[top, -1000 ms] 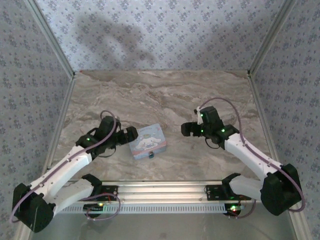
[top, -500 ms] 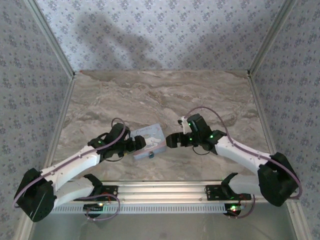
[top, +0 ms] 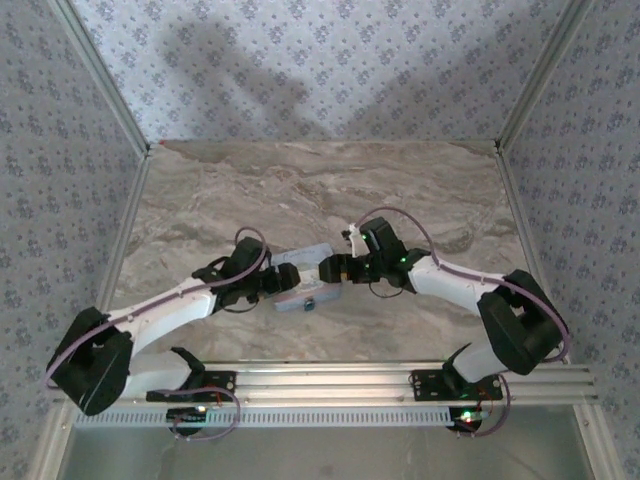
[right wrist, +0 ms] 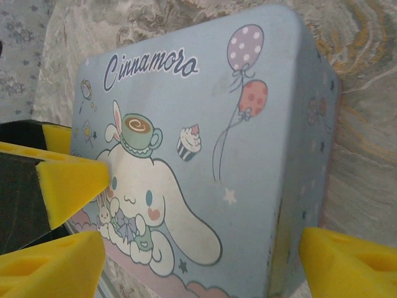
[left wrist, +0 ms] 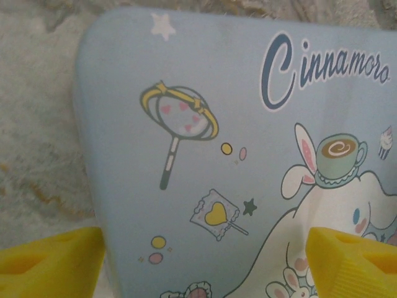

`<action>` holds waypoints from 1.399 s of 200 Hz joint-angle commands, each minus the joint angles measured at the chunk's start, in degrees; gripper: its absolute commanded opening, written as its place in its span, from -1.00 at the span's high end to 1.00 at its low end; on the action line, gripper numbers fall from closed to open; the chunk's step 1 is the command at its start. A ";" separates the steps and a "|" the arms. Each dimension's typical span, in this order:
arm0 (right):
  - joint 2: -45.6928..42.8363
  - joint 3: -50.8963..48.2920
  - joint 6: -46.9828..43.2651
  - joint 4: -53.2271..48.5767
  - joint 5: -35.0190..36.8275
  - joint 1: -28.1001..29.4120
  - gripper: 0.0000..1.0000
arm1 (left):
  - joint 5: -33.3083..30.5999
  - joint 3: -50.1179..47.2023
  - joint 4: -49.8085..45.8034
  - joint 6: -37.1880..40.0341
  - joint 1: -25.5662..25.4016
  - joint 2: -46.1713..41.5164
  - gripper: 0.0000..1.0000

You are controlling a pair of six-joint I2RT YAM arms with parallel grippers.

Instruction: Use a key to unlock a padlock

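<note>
A pale blue cartoon tin (top: 303, 256) lies on the marble table between both arms. A tiny dark padlock (top: 308, 302) sits at the tin's near edge. My left gripper (top: 283, 284) is open at the tin's left end, and its yellow fingertips (left wrist: 49, 261) stand wide apart over the lid (left wrist: 205, 155). My right gripper (top: 326, 270) is open at the right end. One of its fingertips (right wrist: 350, 264) is beside the tin's side wall, the other over the lid (right wrist: 205, 124). The left gripper's yellow finger (right wrist: 68, 180) hovers over the lid's left end.
The marble table (top: 330, 190) stretches behind the tin. Patterned walls enclose it on three sides. A metal rail (top: 320, 380) runs along the near edge by the arm bases.
Both arms have swung inward from either side and closed in on the tin, so their open fingers now straddle its two ends. The tin has barely moved.
</note>
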 commanded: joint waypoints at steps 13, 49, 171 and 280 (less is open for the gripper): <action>0.33 0.03 1.69 2.67 -3.52 -3.52 -0.61 | 3.91 5.42 4.78 4.43 3.33 5.25 -0.64; 0.57 -0.12 1.51 4.06 -5.74 -7.18 -0.60 | 6.82 11.67 5.12 8.45 5.26 12.25 -0.63; 8.94 5.27 0.70 6.58 -7.11 -11.74 -0.56 | 12.46 30.55 4.62 15.17 7.25 32.44 -0.60; -1.83 0.69 -3.61 -6.36 9.19 -15.22 -0.64 | 5.81 33.30 -0.59 21.24 14.56 27.05 -0.91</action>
